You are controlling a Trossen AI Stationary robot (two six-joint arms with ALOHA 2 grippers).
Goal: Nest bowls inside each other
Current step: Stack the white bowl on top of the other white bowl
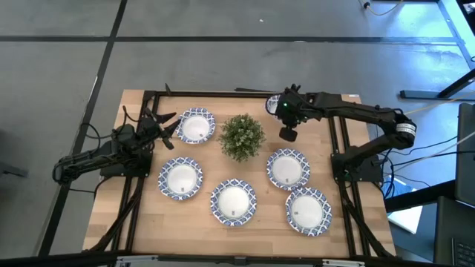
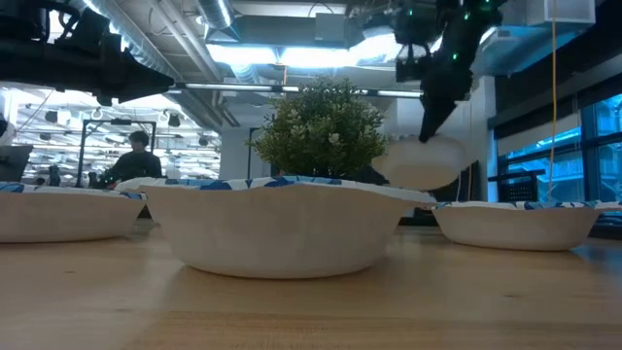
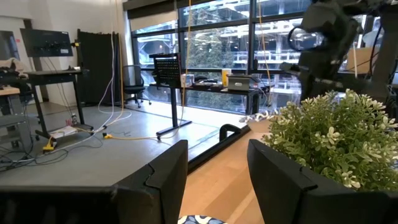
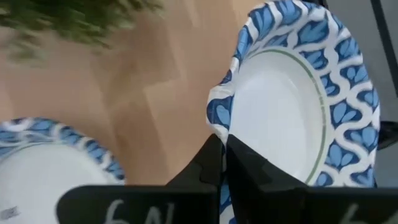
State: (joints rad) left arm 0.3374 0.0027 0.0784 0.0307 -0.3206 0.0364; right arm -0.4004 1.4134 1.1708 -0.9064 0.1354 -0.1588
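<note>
Grip comes first here: the right gripper [image 4: 224, 149] is clenched on the patterned rim of one bowl [image 4: 292, 118], pinching a single edge, so the bowl hangs tilted off the fingers and clear of the table, close beside the plant [image 1: 243, 136].

To do this step well, I judge the held bowl should be carried over the nearest resting bowl [image 1: 288, 168] — the one lying just below and to the side of this gripper. It should be levelled, centred rim over rim, lowered until it seats, and only then let go. A one-edge pinch on a light bowl invites swinging, so a slow approach seems wise, with the plant's leaves kept clear.

The left gripper [image 1: 172, 126] waits with its fingers spread apart and holds nothing, just beside another bowl [image 1: 196, 126].

Count — six bowls: one in the right gripper and five flat on the table, none nested yet. One plant. Two arms.
</note>
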